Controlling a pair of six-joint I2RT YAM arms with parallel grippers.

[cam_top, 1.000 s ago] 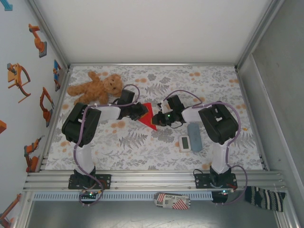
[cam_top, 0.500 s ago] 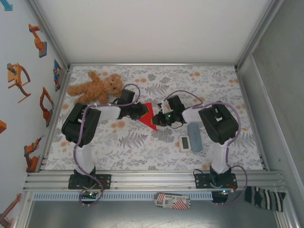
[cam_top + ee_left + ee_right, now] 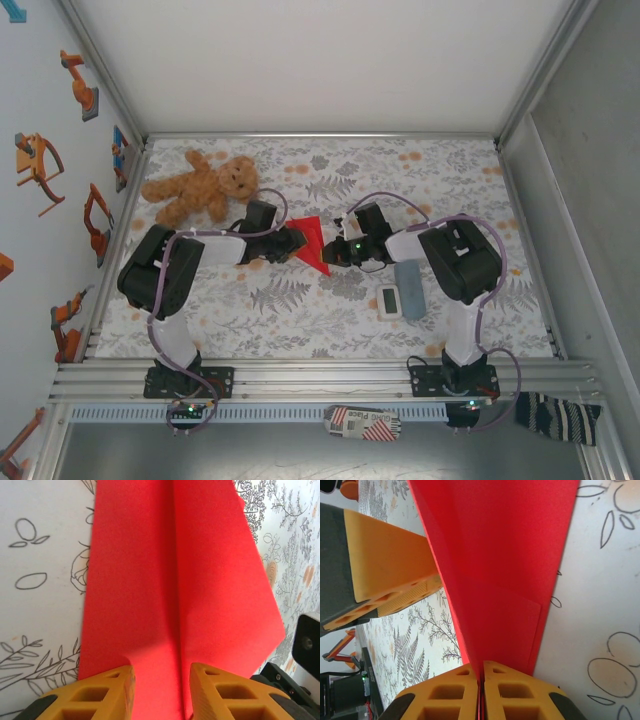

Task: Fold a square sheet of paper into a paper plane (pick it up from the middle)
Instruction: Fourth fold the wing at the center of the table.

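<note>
Grey floral cloth covers the table (image 3: 300,320), and you work near its middle. A tan plush teddy bear (image 3: 200,185) lies at the far left. A grey-blue oblong block (image 3: 409,275) and a small white digital timer (image 3: 389,300) sit near the right arm.

Between the two arms lies the thin bright red paper sheet (image 3: 312,243), already folded into a pointed triangle with its tip towards you. It probably weighs almost nothing and has little stiffness. Expect it to bend, crumple or tear under a hard pull, and to slide on the finely ridged plastic pads. The safest hold looks to be on a doubled, folded edge close to the centre crease, not on a single loose corner.

The left gripper (image 3: 290,240) meets the sheet's left side. In the left wrist view its orange fingers (image 3: 107,690) stand apart, released, with the centre crease running up through the gap between them. They rest on or just above the paper without pinching it.

The right gripper (image 3: 335,250) meets the sheet's right side. In the right wrist view its fingertips (image 3: 457,692) are clenched together with an edge of the red sheet caught between them. The paper fans up and away from that pinch.
</note>
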